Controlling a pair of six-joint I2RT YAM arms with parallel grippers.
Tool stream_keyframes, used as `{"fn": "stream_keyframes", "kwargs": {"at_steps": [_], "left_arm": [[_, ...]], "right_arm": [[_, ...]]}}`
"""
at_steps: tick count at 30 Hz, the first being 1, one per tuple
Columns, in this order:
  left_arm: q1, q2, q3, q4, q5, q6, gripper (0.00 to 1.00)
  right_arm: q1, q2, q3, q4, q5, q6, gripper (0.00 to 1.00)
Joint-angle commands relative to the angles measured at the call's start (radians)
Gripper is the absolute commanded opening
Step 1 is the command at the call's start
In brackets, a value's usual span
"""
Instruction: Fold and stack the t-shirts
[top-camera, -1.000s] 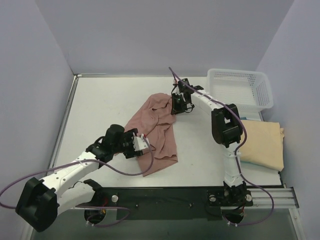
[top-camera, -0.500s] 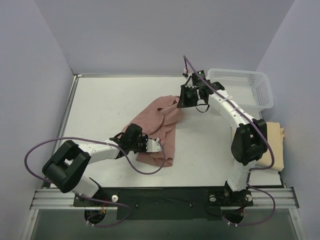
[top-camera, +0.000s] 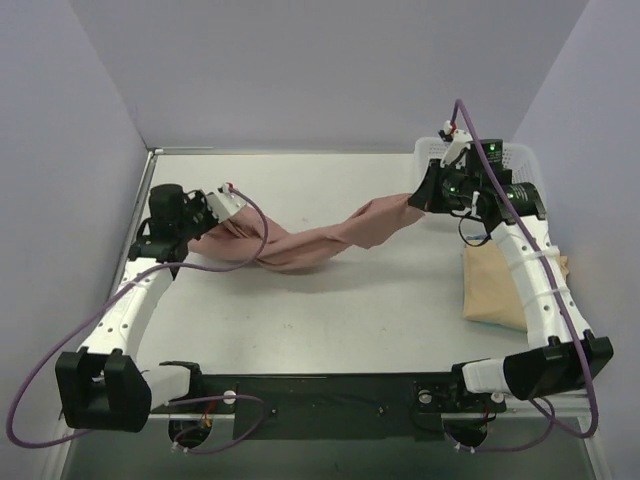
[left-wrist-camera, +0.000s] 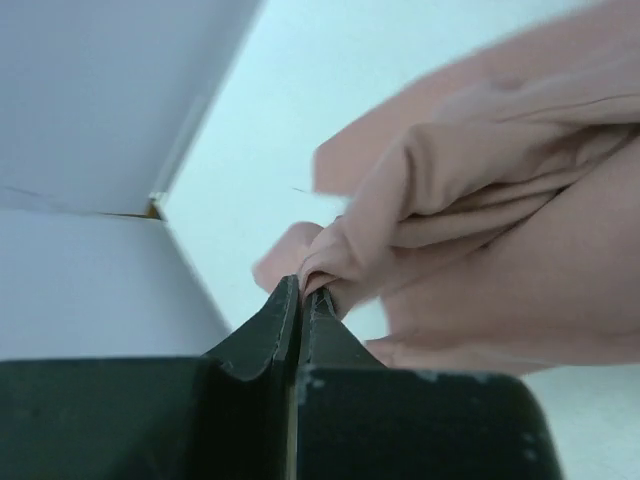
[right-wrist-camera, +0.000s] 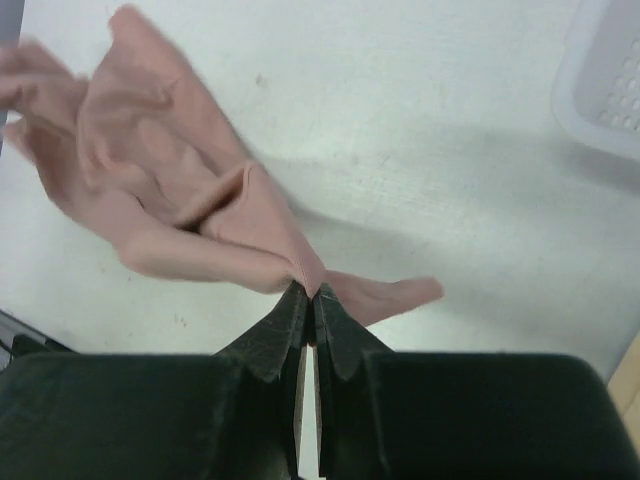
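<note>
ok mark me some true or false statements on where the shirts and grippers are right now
1. The left gripper and right gripper are each shut on the pink shirt. True.
2. The pink shirt lies folded flat on the table. False: it is pulled out into a twisted band between the two grippers.
3. The tan shirt is inside the basket. False: it lies on the table at the right edge, nearer the arm bases than the basket.
4. The basket stands in the far right corner of the table. True.
5. The pink shirt is stacked on the tan shirt. False: the two are apart.
</note>
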Motion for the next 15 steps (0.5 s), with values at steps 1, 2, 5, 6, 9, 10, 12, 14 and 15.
{"fn": "stream_keyframes", "kwargs": {"at_steps": [1,2,5,6,9,10,12,14,15], "left_arm": [[0.025,-0.075,0.126,-0.093,0.013,0.017,0.00],[0.026,-0.079,0.148,-0.097,0.012,0.013,0.00],[0.026,-0.084,0.176,-0.083,0.016,-0.048,0.00],[0.025,-0.085,0.186,-0.081,0.022,-0.073,0.00],[0.025,-0.087,0.164,-0.069,0.051,-0.082,0.00],[0.025,-0.079,0.151,-0.063,0.076,-0.073,0.00],[0.021,-0.047,0.099,-0.022,0.116,-0.073,0.02],[0.014,0.028,0.077,0.038,0.111,-0.130,0.72],[0.008,0.059,0.111,0.052,0.076,-0.157,0.90]], "right_arm": [[-0.004,-0.151,-0.026,-0.086,-0.007,-0.060,0.00],[-0.010,-0.189,-0.022,-0.111,0.005,-0.062,0.00],[-0.017,-0.258,0.027,-0.161,0.029,-0.070,0.00],[-0.019,-0.290,0.032,-0.171,0.029,-0.067,0.00],[-0.017,-0.358,-0.012,-0.169,0.009,-0.048,0.00],[-0.016,-0.379,-0.032,-0.162,0.012,-0.030,0.00],[-0.016,-0.402,-0.130,-0.123,0.018,0.008,0.00],[-0.016,-0.392,-0.233,-0.084,0.019,0.033,0.00],[-0.017,-0.383,-0.250,-0.071,0.021,0.036,0.00]]}}
